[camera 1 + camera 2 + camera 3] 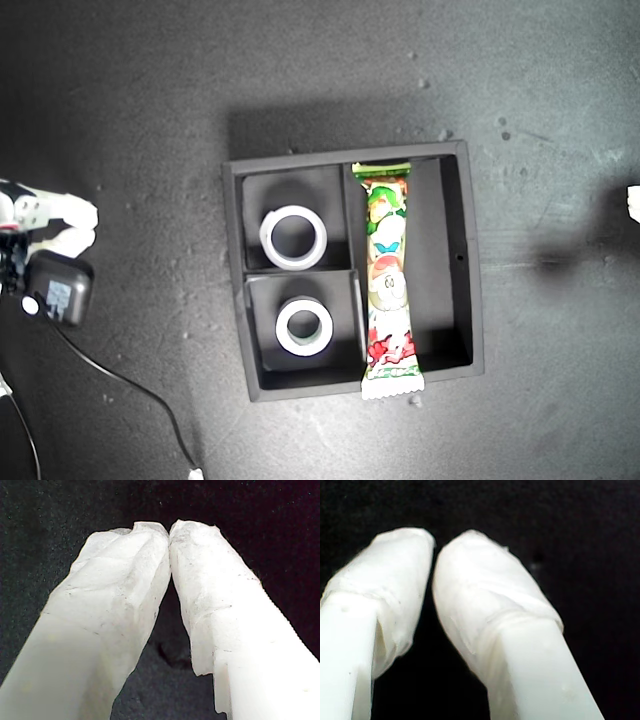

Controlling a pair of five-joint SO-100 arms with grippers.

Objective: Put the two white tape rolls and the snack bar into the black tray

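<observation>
The black tray [352, 272] sits at the centre of the exterior view on the dark desk [130, 110]. The wider white tape roll [294, 238] lies flat in the small compartment at 11 o'clock of the tray; the smaller white tape roll [304, 327] lies flat in the small compartment at 7 o'clock. The snack bar [388, 278] lies lengthwise in the long compartment. Its crimped 6 o'clock end rests on the tray wall and overhangs it.

Judgement: all three items are in the tray; the task appears complete.

My first pincer [169, 530] is closed with tips touching and holds nothing. My second pincer [434, 545] is nearly closed and also empty. Both wrist views show only dark desk.

An arm [45, 240] is visible at 9 o'clock of the exterior view, well apart from the tray; which arm cannot be told.

Risk: the overhanging bar end may be snagged by a passing arm, levering the bar out.
</observation>
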